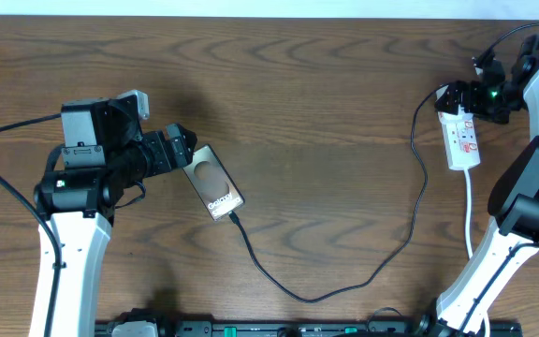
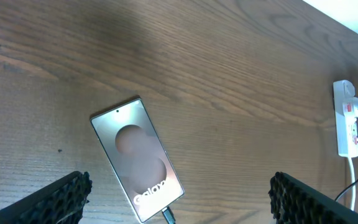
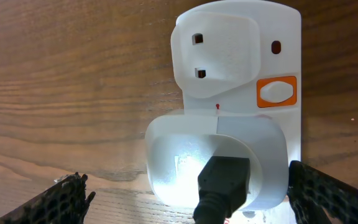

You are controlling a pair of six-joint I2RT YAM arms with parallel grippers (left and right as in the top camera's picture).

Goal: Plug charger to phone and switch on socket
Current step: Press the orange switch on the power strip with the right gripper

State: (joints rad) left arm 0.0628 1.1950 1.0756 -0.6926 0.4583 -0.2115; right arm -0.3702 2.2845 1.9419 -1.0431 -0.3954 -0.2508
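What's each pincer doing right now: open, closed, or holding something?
Left pincer: open, holding nothing, near the phone.
Right pincer: open, holding nothing, over the socket.

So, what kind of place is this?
Probably a robot test bench, not a home: a wooden table, two robot arms, and a phone, charger cable and power strip laid out.

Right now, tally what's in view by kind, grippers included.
Phone: 1
Charger: 1
Power strip: 1
Grippers: 2, the left gripper and the right gripper, both open
Total: 5
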